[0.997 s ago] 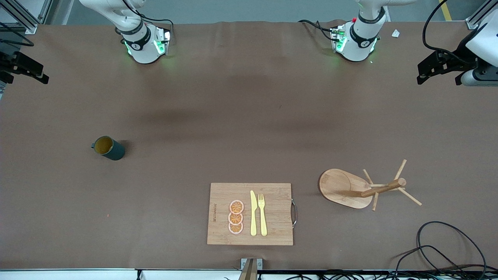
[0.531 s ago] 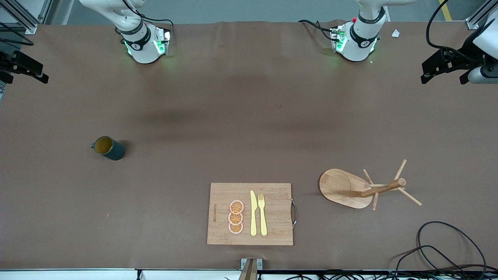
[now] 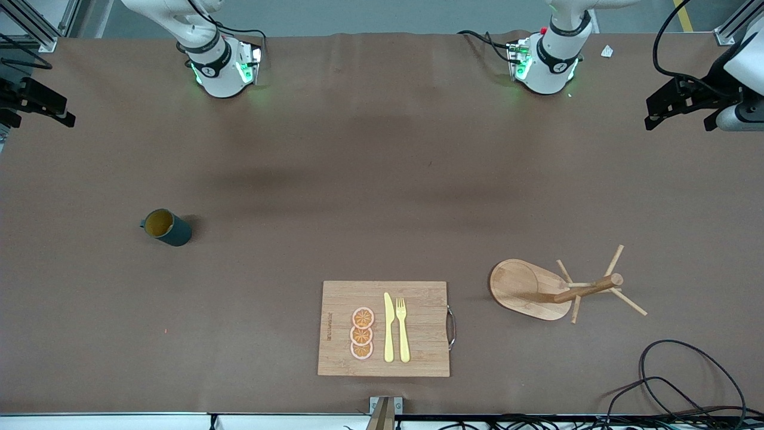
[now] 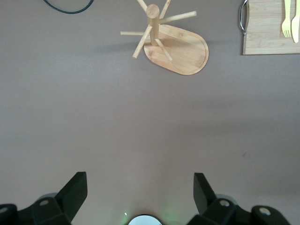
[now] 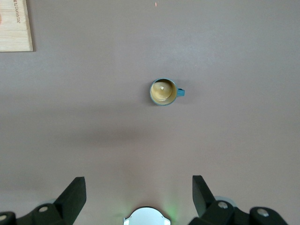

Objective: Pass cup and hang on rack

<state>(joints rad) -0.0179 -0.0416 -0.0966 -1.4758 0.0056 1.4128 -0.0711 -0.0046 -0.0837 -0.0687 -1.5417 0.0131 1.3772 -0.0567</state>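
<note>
The dark teal cup point(image 3: 167, 227) stands upright on the brown table toward the right arm's end, its handle pointing to that end. It also shows in the right wrist view point(image 5: 163, 91). The wooden rack point(image 3: 555, 286) stands on its oval base toward the left arm's end, its pegs empty, and shows in the left wrist view point(image 4: 161, 42). My right gripper point(image 3: 39, 119) point(image 5: 138, 183) hangs open and empty high over its end of the table. My left gripper point(image 3: 680, 119) point(image 4: 139, 180) hangs open and empty high over the other end.
A rectangular cutting board point(image 3: 418, 298) with orange slices, a yellow knife and a yellow fork lies near the front edge, between cup and rack. Black cables point(image 3: 674, 382) coil at the front corner by the left arm's end.
My left gripper has shifted slightly toward its end of the table. The cup, the rack and my right gripper have not moved.
</note>
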